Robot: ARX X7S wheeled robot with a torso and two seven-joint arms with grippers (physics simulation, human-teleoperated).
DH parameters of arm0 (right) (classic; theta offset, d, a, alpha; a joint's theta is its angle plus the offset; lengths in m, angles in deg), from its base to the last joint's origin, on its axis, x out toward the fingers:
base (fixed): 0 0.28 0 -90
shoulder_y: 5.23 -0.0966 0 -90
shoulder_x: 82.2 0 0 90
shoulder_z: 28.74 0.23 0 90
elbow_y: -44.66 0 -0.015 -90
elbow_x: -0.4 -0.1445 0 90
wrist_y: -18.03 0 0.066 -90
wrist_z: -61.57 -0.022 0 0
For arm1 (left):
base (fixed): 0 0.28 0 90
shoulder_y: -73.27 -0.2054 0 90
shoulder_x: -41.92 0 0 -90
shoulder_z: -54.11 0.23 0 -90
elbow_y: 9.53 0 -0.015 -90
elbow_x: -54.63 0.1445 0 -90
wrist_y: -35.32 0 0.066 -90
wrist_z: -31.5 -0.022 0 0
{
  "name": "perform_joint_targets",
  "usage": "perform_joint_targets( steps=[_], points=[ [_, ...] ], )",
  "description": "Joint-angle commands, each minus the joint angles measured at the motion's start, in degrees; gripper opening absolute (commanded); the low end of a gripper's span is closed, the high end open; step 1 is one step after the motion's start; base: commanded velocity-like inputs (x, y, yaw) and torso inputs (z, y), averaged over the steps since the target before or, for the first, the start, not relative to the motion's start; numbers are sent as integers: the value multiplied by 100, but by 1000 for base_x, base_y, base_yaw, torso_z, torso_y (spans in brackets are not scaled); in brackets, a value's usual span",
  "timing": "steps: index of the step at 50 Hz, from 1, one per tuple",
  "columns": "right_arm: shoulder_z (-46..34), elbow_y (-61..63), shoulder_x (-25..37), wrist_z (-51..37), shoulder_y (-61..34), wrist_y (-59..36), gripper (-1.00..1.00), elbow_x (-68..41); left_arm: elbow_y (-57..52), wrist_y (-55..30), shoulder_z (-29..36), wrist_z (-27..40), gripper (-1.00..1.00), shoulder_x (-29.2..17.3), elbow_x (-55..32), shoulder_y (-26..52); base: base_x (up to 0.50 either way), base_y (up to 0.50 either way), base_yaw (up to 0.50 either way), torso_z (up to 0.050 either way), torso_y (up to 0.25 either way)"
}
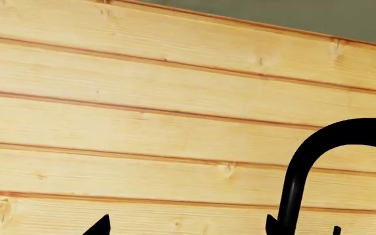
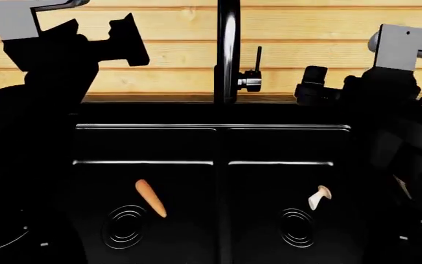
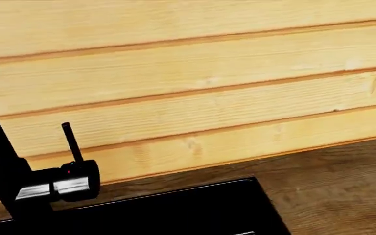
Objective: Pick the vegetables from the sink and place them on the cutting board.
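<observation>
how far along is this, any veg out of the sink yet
Nothing looks done yet. The carrot lies in the left basin of the sink and the mushroom in the right, each beside a drain. Nothing is in hand: the left gripper and right gripper are raised near the wall, away from both. Both picks and placements remain; no cutting board is in view.

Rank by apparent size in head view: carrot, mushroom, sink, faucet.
1. sink
2. faucet
3. carrot
4. mushroom

The faucet is cut off at the top edge and farther from the camera than the vegetables, so its true size is unsure.
</observation>
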Motion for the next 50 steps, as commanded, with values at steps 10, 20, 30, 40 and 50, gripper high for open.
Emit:
perform_joint_targets(
  steps=[10, 20, 30, 40, 50],
  points=[
    [621, -596, 48, -4900, 635, -516, 100, -5212, -1194, -1719, -887, 432, 100, 372, -858, -26, 0, 0, 0, 0, 0],
    [355, -669, 141, -4770, 915, -289, 100, -5070, -1156, -1595, -880, 491, 100, 325, -933, -120, 0, 0, 0, 0, 0],
    [-44, -1059, 337, -3289, 1334, 474, 100, -3682, -1087, -1455, -852, 534, 100, 304, -989, -221, 0, 0, 0, 0, 0],
    [-406, -1558, 375, -2567, 1435, 1056, 100, -2977, -1062, -1406, -856, 588, 100, 287, -1079, -267, 0, 0, 0, 0, 0],
    [-541, -1965, 387, -2214, 1511, 1512, 100, -2571, -982, -1287, -824, 620, 100, 231, -1118, -335, 0, 0, 0, 0, 0]
  ],
)
